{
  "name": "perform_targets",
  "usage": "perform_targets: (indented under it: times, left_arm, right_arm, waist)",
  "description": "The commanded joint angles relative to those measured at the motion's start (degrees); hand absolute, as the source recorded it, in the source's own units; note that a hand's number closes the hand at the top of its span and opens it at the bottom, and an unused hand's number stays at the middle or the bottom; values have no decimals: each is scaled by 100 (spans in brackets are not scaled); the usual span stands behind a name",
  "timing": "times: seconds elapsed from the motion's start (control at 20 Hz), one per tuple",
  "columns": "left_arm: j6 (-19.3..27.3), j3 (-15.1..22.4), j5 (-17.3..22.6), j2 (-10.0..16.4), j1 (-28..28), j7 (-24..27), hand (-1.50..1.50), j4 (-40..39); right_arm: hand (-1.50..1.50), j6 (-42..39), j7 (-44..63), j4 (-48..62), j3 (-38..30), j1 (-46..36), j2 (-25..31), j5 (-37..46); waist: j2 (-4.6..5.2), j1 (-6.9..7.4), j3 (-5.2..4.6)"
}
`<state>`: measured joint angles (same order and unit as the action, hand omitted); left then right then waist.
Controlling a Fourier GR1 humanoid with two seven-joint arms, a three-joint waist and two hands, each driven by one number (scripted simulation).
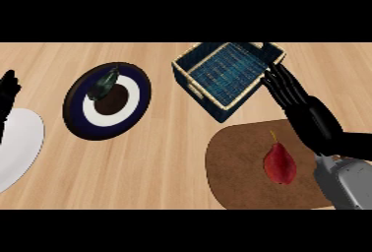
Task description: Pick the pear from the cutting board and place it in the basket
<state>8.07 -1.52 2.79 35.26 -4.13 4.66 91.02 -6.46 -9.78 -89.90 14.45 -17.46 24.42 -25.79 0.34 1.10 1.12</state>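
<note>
Pear (280, 165): red, stem pointing away from me, lying on the brown round-cornered cutting board (232, 162) at lower right of the worktop (174, 157), untouched. My right hand (312, 120) lies over the board's far right corner, apart from the pear; its fingers (280, 81) are straight and close together, with the tips at the right-hand wall of the blue woven basket (207, 103). Nothing is held. The basket sits just beyond the board, turned at an angle. My left hand (7, 93) rests at the far left edge with relaxed fingers up, above a white plate (22, 142). A dark blue plate (134, 106) left of the basket carries a dark green item (108, 83).
</note>
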Motion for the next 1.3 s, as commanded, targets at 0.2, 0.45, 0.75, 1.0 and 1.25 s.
perform_targets:
  times: [0.2, 0.45, 0.75, 1.0, 1.25]
  left_arm:
    - [-147, 388, -154, -565, -551, -86, 0, -68]
    - [-376, 596, 59, -746, -694, -332, 0, -355]
    - [-312, 670, -42, -811, -642, -478, 0, -180]
    - [-287, 663, -39, -823, -567, -534, 0, -172]
    - [-258, 612, -21, -847, -619, -552, 0, -213]
  right_arm:
    - [150, 544, 1457, 435, 152, -964, -601, 137]
    - [150, 2467, 1250, -100, 1165, -495, -2383, 632]
    - [-150, 4136, 2363, 135, 1499, -1523, -1763, 2530]
    - [-150, 3299, 4105, 627, 1599, -2318, -87, 3437]
    - [-150, 1019, 5330, 526, 2069, -3153, 1031, 3179]
  waist:
    - [-25, -92, -116]
    - [-50, -192, -130]
    - [-114, -206, -145]
    - [-205, -332, -184]
    - [-203, -276, -181]
